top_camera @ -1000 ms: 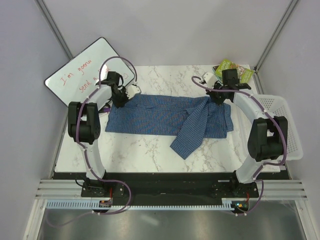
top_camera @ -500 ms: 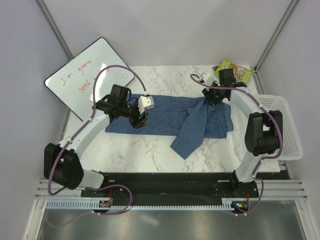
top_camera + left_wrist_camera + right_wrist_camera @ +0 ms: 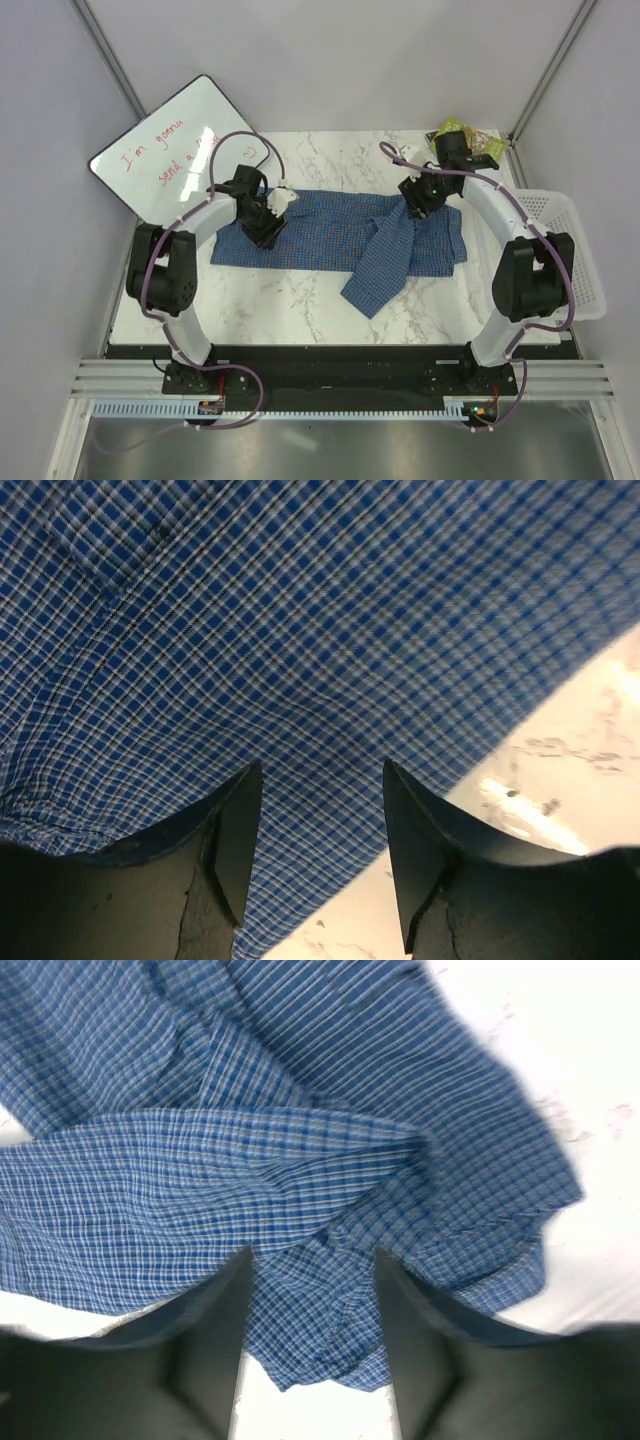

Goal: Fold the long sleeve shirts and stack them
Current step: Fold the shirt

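Left gripper [image 3: 320, 780]: jaws are kept apart, nothing is held.
Right gripper [image 3: 312, 1260]: jaws are kept apart, nothing is held.
Shirt [image 3: 320, 232]: blue fine check, spread across the table [image 3: 300, 300], one sleeve [image 3: 385, 262] laid diagonally.

whiteboard [image 3: 165, 135], red handwriting, seemingly "I'm gonna send a", remaining words not legible

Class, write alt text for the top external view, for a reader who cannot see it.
A blue checked long sleeve shirt lies spread across a marble table, one sleeve angled toward the near edge. The left gripper and right gripper, both open, are over its two ends.
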